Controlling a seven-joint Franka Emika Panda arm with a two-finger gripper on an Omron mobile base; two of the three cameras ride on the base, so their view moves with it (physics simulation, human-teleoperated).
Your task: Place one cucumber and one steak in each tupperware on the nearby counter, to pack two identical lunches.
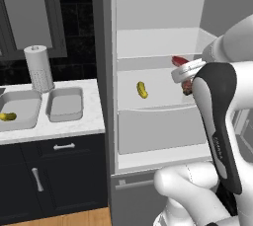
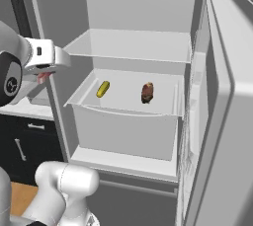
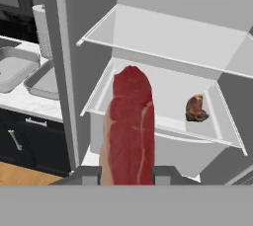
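Gripper: the gripper [image 3: 127, 174] is closed on a slim red-pink steak [image 3: 129, 126], which stands up between its two dark fingertips in the hand view. In the left base view the red tip of this steak [image 1: 180, 61] shows just past the hand, in front of the open fridge [image 1: 158, 18].
Second steak: a darker brown-red chunk [image 2: 147, 92] lies on the middle fridge shelf [image 2: 163, 99], toward its right side.
Cucumber in fridge: a yellow-green cucumber [image 2: 103, 89] lies on the same shelf, to the left of the brown chunk and apart from it.
Tupperware: two light-grey trays sit side by side on the counter [image 1: 74, 126] left of the fridge. The left tray [image 1: 22, 116] holds the other cucumber [image 1: 7, 117]; the right tray [image 1: 64, 104] holds no food.
Behind the trays: a paper towel roll [image 1: 38, 68] stands upright on the counter.
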